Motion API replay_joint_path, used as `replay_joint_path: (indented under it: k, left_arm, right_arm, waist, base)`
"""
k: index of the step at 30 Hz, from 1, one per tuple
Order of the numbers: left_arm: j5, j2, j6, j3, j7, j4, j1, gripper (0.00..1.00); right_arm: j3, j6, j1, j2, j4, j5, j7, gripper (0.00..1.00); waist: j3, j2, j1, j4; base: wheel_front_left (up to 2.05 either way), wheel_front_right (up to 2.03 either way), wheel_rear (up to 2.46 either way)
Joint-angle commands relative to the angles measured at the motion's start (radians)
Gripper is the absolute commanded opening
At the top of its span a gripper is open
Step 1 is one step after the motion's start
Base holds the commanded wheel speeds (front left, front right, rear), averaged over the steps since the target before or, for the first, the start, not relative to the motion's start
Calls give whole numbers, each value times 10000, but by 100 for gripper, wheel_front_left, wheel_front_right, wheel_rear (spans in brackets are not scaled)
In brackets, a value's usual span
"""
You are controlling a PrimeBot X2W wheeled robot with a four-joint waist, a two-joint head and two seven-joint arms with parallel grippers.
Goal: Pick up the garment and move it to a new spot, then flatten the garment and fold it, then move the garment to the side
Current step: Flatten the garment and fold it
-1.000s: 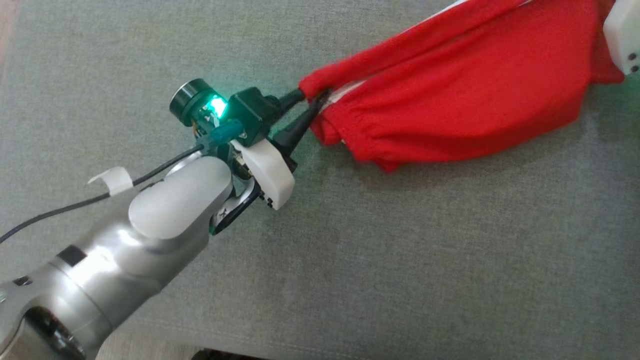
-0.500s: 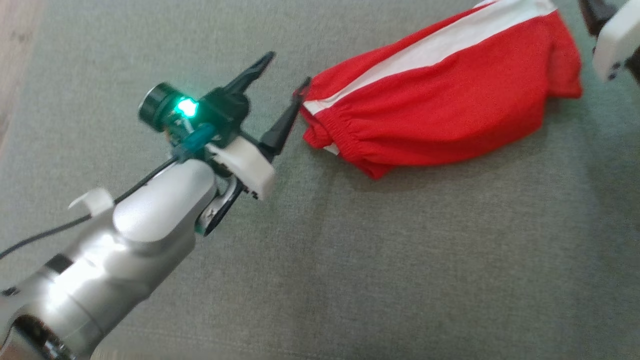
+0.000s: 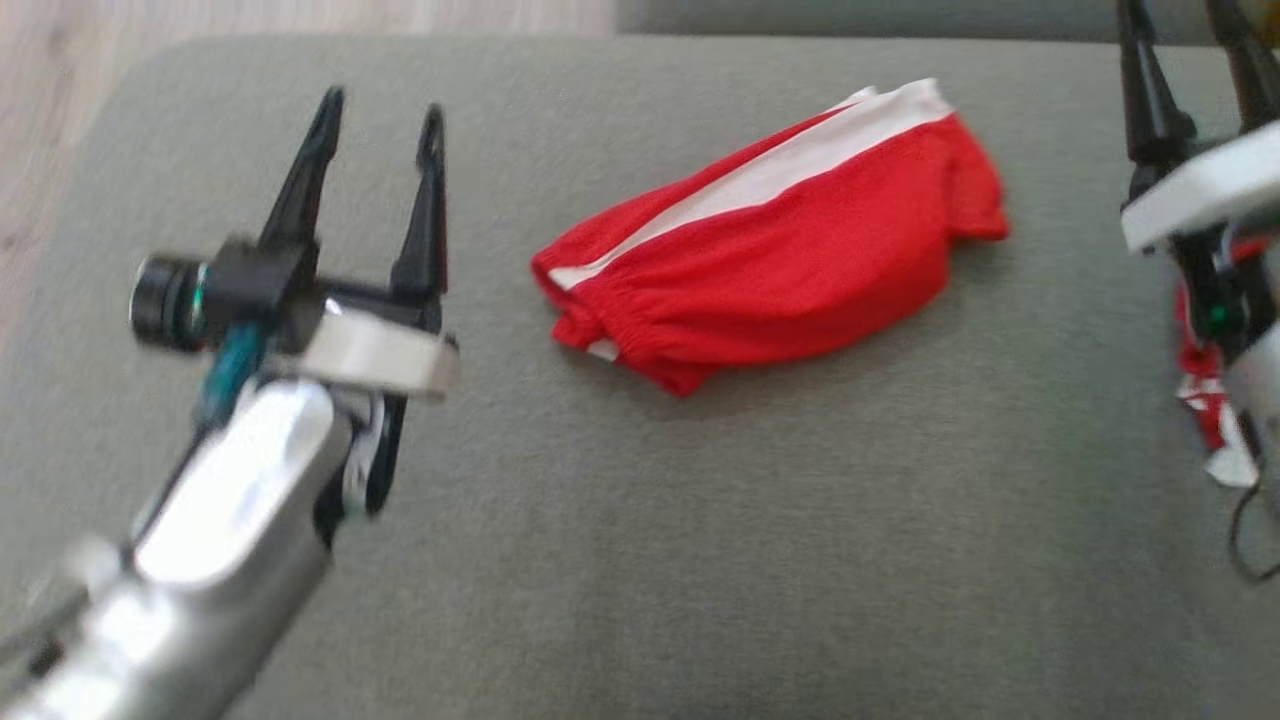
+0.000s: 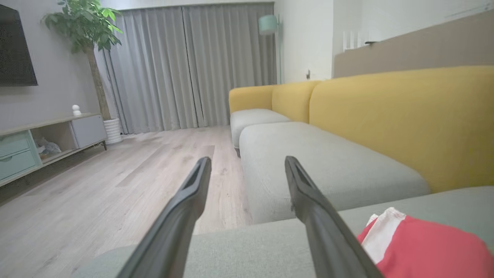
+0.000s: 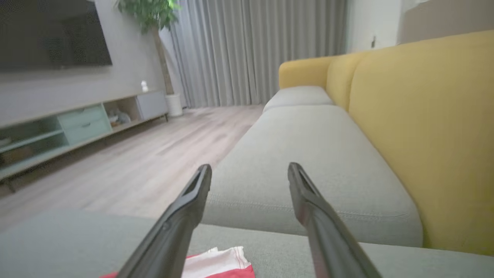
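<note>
The garment (image 3: 770, 235) is a folded pair of red shorts with a white side stripe, lying on the grey-green cushion (image 3: 700, 520) in the head view. My left gripper (image 3: 380, 105) hangs open to its left, well apart from it, fingers empty. At the right edge my right gripper (image 3: 1185, 15) also stands open and empty, clear of the cloth. In the left wrist view the garment (image 4: 420, 251) lies at the lower right beside the open left gripper (image 4: 247, 164). A corner of the garment (image 5: 220, 262) peeks below the open right gripper (image 5: 249, 170) in the right wrist view.
A yellow-backed sofa (image 4: 386, 112) with pale seat cushions runs ahead of the cushion. Wood floor (image 4: 115, 173) lies to the left, with a low TV cabinet (image 4: 42, 139), a potted plant (image 4: 85, 27) and grey curtains (image 4: 185, 65) beyond.
Both grippers have opened and let go of the garment, which now lies folded on the cushion. Both arms have drawn back and turned their fingers away from it. The head camera has shifted.
</note>
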Motion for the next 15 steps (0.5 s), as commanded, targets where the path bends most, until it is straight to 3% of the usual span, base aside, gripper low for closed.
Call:
replay_joint_path:
  k: [1, 4, 9, 12, 15]
  left_arm:
    - [261, 261, 189, 900, -87, -624, 395, 100]
    - [864, 21, 336, 1929, -88, -1332, 1850, 100]
    - [1823, -675, 68, 3241, -90, -1688, 3847, 100]
    - [2284, -1195, -262, 3905, -90, -1619, 4776, 100]
    - [2770, -1651, -646, 4437, -90, -1463, 5483, 100]
  right_arm:
    - [-633, -9, 639, 161, -656, -257, -110, 100]
    - [-2198, -9, 2129, 906, -1732, -913, -113, 100]
    - [-3964, -9, 4680, 2514, -3420, -2342, -114, 100]
    - [-4601, -9, 5952, 3410, -4190, -2967, -115, 100]
    - [-4706, -9, 6896, 3848, -4763, -3357, -115, 100]
  waist:
    - [-405, 0, 2, -412]
    - [-675, 0, 2, -647]
    - [-1004, 0, 2, -912]
    - [-1136, 0, 2, -1036]
    - [-1169, 0, 2, -1162]
  base:
    - [0, 0, 0]
    - [0, 0, 0]
    - [0, 0, 0]
    - [0, 0, 0]
    - [0, 0, 0]
